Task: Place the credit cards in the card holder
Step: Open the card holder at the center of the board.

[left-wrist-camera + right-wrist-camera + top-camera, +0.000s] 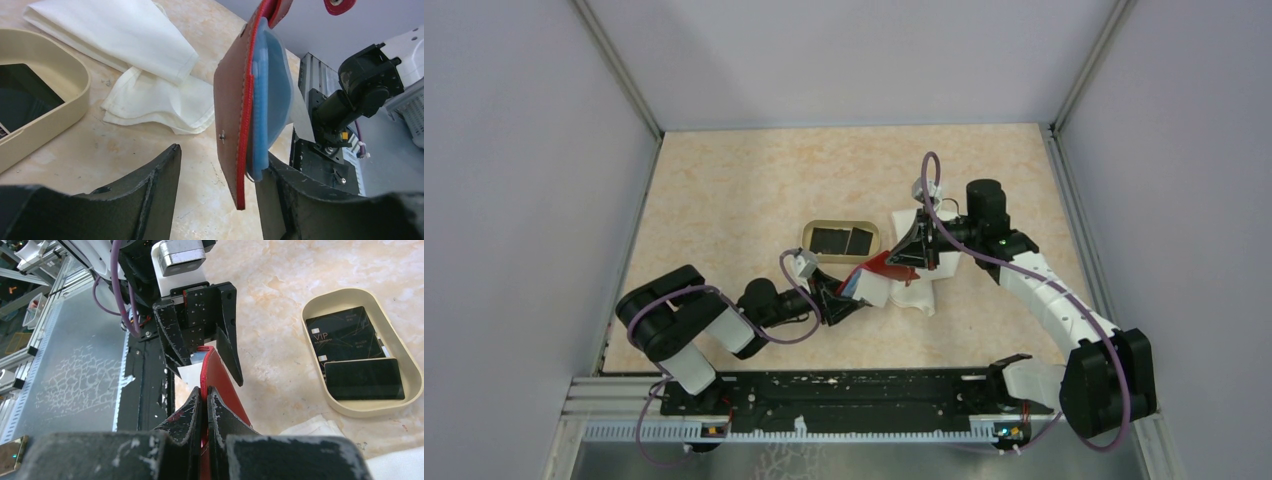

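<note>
Jaws of the left gripper (220,155) stand well apart and grip nothing. The red card holder (230,100) hangs edge-on and nearly upright in the gap between them, much closer to the finger (285,200) on the right of that wrist view than to the other finger (150,195); bare table (100,150) shows through the wide space on that other side. A small metal stud (222,134) sits on the holder's outer face, which is turned toward the wide space. On the inner face, turned toward the nearer finger, a light blue card (272,90) sits in the holder with its lower corner just beside that finger; whether they touch cannot be told. A whitish card (302,120) sticks out behind the blue one, on the side away from the gap. The right gripper (205,390) has its jaws pinched almost together on the holder's red edge, the leather caught between the two fingertips, and from there the holder reaches forward into the spread left jaws opposite. To the right of the right jaws and well apart from them, a tan oval tray (365,411) lies on the table with black cards (345,332) flat inside, some of them overlapping. White cloth (125,30) lies rumpled on the table ahead of the left jaws, and the tray is further off to their left.
</note>
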Robot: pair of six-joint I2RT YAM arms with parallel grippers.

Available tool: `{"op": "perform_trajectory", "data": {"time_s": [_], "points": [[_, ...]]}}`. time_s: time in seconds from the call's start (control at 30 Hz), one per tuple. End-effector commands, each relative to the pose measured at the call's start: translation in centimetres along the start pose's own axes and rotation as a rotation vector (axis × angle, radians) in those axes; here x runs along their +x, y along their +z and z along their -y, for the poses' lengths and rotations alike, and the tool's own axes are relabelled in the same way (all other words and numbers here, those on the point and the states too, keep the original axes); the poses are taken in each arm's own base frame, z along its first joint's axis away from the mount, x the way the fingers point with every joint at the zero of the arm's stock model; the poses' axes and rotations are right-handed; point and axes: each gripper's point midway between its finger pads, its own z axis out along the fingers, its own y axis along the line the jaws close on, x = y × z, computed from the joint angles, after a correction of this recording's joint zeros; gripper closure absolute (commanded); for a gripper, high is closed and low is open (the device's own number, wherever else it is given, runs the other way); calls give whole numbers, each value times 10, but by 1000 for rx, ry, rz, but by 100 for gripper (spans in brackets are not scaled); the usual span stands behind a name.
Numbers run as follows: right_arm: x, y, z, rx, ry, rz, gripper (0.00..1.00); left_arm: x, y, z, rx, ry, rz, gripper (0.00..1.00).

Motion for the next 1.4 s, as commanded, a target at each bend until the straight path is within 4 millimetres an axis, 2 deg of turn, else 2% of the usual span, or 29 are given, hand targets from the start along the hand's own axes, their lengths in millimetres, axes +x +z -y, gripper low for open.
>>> {"op": "perform_trajectory", "data": {"time_s": [0.0, 0.23, 0.4, 0.47, 0.53, 0.63, 0.67, 0.73, 0.77, 0.8, 0.83, 0.87, 0.93, 0.97, 1.07, 1.2, 1.3, 1.37], "points": [[-11, -3, 0, 3, -58, 20, 100, -48, 0, 34, 158, 106, 190, 39], [-10, -3, 1, 8, -58, 18, 100, -53, 4, 41, 198, 100, 195, 39], [-10, -3, 1, 5, -56, 17, 100, -62, 7, 34, 156, 97, 232, 41], [-10, -3, 1, 4, -57, 17, 100, -66, 9, 31, 137, 95, 247, 54], [-10, -3, 1, 6, -56, 16, 100, -66, 11, 28, 128, 86, 247, 74], [-10, -3, 2, 14, -58, 14, 100, -63, 9, 27, 141, 69, 229, 95], [-9, -3, 4, 26, -60, 12, 100, -61, 9, 27, 148, 61, 222, 100], [-7, -4, 14, 85, -60, -3, 99, -61, 7, 28, 159, 47, 215, 100], [-4, -6, 24, 141, -67, -16, 86, -61, 7, 30, 168, 43, 211, 100], [-5, -10, 33, 205, -89, -27, 64, -60, 7, 32, 176, 34, 203, 100], [-5, -17, 47, 303, -120, -47, 48, -60, 8, 34, 185, 16, 191, 100], [-8, -25, 55, 373, -162, -60, 36, -57, 9, 34, 178, -20, 167, 100], [-17, -39, 63, 472, -249, -82, 25, -48, 16, 28, 133, -113, 85, 100], [-21, -44, 62, 499, -283, -91, 23, -32, 18, 18, 72, -176, -5, 100], [-29, -47, 48, 461, -360, -104, 21, -15, 22, -3, -108, -301, -159, 100], [-31, -39, 17, 300, -411, -101, 21, -18, 22, -8, -224, -399, -222, 100], [-36, -43, 11, 299, -438, -107, 21, -17, 21, -10, -286, -445, -261, 100], [-43, -50, 16, 360, -447, -113, 21, -17, 20, -9, -298, -458, -282, 100]]}}
